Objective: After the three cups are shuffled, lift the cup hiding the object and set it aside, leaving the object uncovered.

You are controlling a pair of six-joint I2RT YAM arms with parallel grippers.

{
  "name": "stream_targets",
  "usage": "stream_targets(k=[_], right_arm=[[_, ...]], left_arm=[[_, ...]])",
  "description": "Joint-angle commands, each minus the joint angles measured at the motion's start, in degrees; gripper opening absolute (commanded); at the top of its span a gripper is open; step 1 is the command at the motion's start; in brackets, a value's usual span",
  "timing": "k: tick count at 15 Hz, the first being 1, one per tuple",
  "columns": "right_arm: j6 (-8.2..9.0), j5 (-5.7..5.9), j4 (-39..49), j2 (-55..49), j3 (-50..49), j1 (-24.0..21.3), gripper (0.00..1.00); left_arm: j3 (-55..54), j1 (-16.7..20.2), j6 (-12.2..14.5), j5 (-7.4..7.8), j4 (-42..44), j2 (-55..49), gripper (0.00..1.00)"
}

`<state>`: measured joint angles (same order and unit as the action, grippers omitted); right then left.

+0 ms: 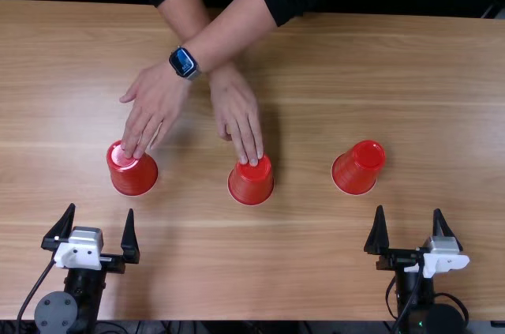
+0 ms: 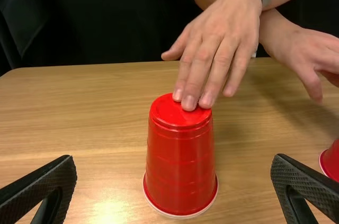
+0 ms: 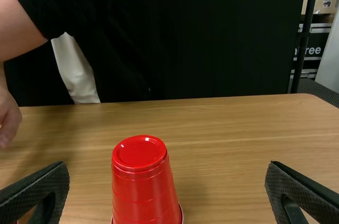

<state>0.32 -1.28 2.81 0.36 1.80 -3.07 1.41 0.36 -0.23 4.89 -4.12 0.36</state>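
Now three red cups (image 1: 132,172) (image 1: 252,182) (image 1: 359,167) stand, two under a person's fingertips (image 1: 139,148); left hand (image 1: 99,210), right hand (image 1: 408,211) both splayed.

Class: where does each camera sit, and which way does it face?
Top: above table's near edge, steeply down; left gripper, right gripper show.
Left wrist: on left arm, faces left cup; own fingers show.
Right wrist: on right arm, faces right cup; own fingers show.
Shared: top and left wrist show a hand on the left cup.
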Motion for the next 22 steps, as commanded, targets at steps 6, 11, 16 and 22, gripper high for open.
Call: stream_targets(k=[6,11,16,22], right_arm=[[0.0,0.22,0.2,-0.4,-0.7,-0.5,1.0],[0.0,0.22,0.2,-0.4,-0.7,-0.5,1.0],[-0.21,0.43,0.5,-0.4,-0.9,-0.6,1.0],[-0.32,0.75,-0.6,4.4,13.4,-0.8,1.0]], left_arm=[[-1.4,-0.6,0.1,0.7,-0.1,-0.4,1.0],[-1.4,-0.6,0.1,0.18,-0.1,-0.4,1.0],[-1.4,-0.6,-0.2,0.07,0.3,-0.4,1.0],[13.3,0.0,-0.1,-0.46,-7.7,1.8,1.0]])
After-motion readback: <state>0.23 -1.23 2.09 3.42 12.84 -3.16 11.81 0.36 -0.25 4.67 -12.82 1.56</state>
